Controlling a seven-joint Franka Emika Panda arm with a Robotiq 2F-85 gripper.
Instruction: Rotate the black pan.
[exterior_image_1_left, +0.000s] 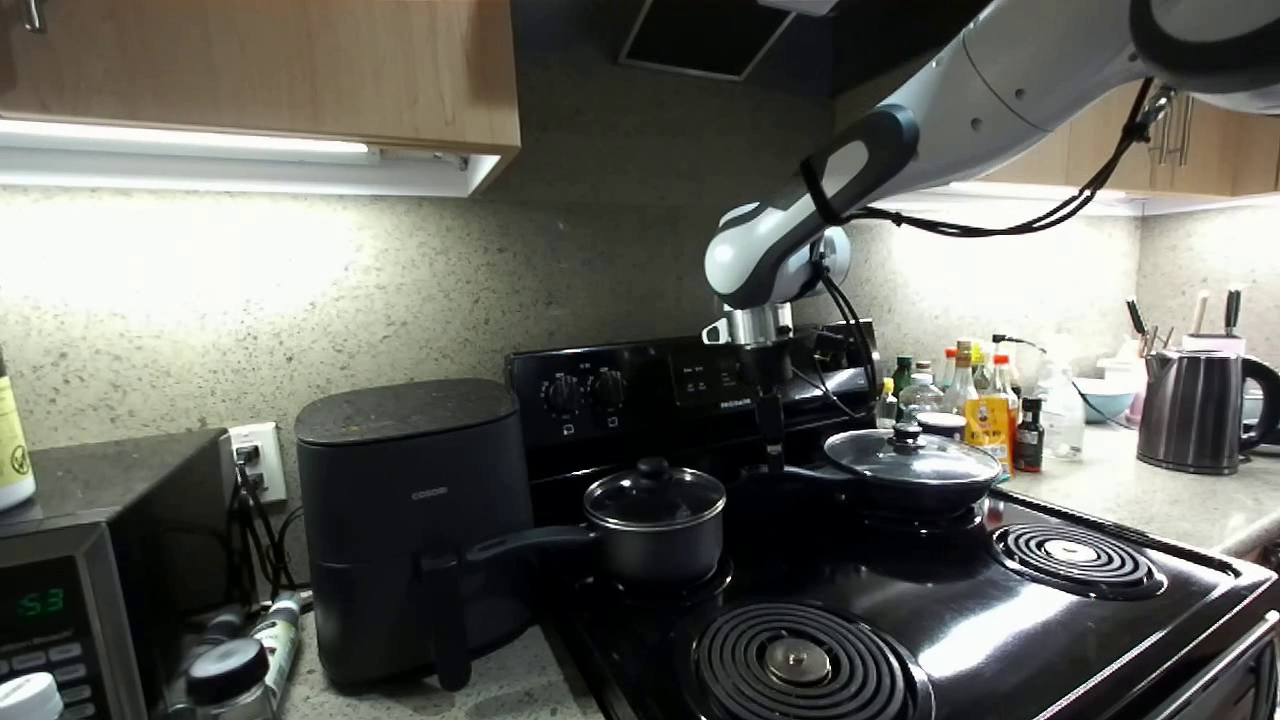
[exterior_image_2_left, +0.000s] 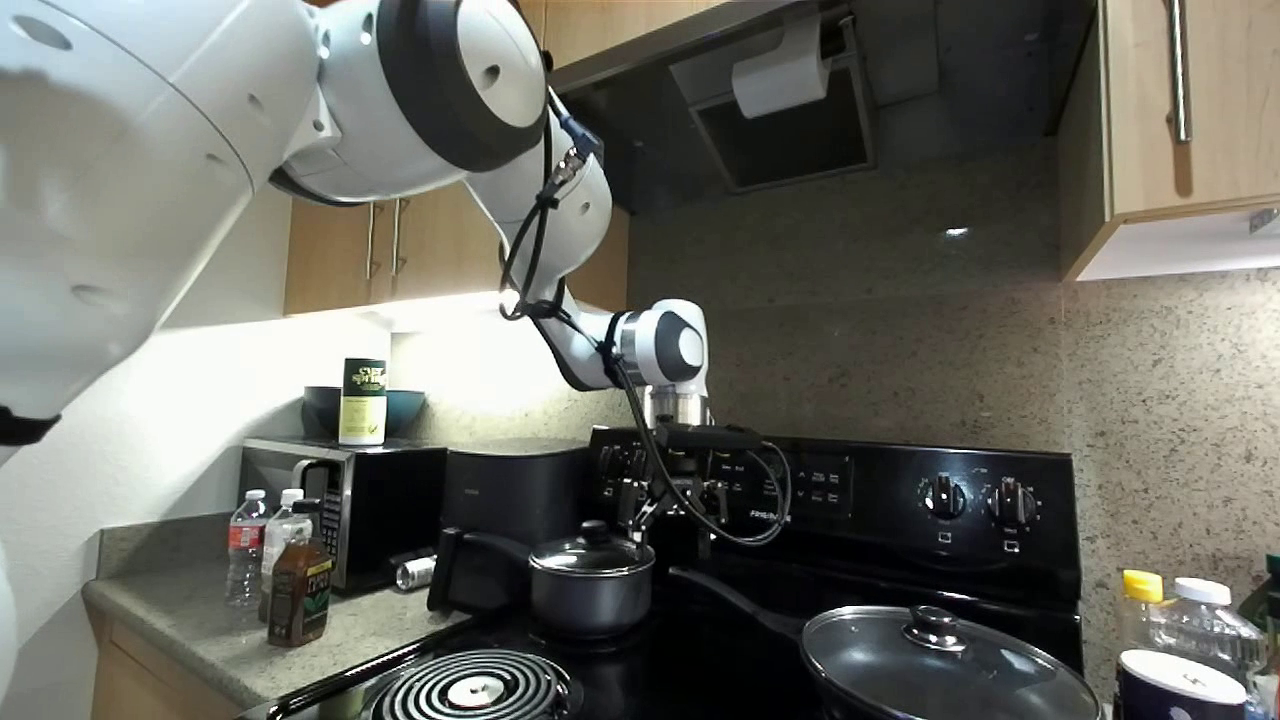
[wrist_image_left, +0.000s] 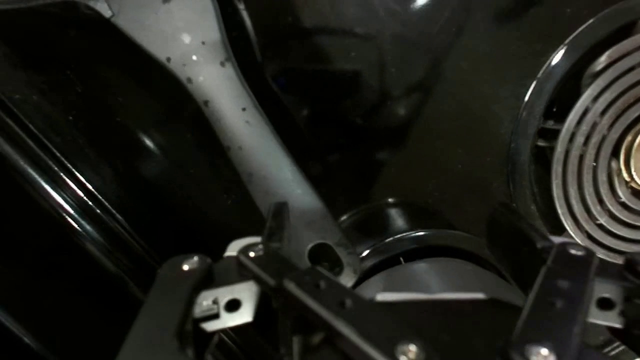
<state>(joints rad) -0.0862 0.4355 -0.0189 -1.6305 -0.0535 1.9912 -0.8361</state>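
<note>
- Wrist view: the handle (wrist_image_left: 260, 145) slants from upper left down to my gripper (wrist_image_left: 390, 217), its rounded end and hanging hole (wrist_image_left: 325, 256) nearest me.
- My fingers (wrist_image_left: 277, 220) stand well apart, clamped on nothing; as seen here the handle's end falls within the span between, much closer to the finger on the view's left than to its mate.
- That view is dim and flattens depth, so I cannot tell whether the finger touches the handle or only overlaps it.
- Black pan (exterior_image_1_left: 918, 497): it sits on a rear burner (exterior_image_1_left: 935, 524) under its domed lid (exterior_image_1_left: 945, 460), its body off at the handle's far end from me.
- In an exterior view the long axis runs from just below my fingers out to the pan, roughly alongside the control panel (exterior_image_2_left: 890, 500) rather than square to it.
- In both exterior views the saucepan (exterior_image_2_left: 592, 605) stands near the handle's tip, on the side away from the pan.
- I judge this as lining up for a hold, and the move turns on that sideways offset: a shift toward the wrist view's left should centre the handle before I close.
- Then swinging the tip should turn the pan over its burner; a sweep toward the saucepan could knock it, and a jerk might slide the lid.
</note>
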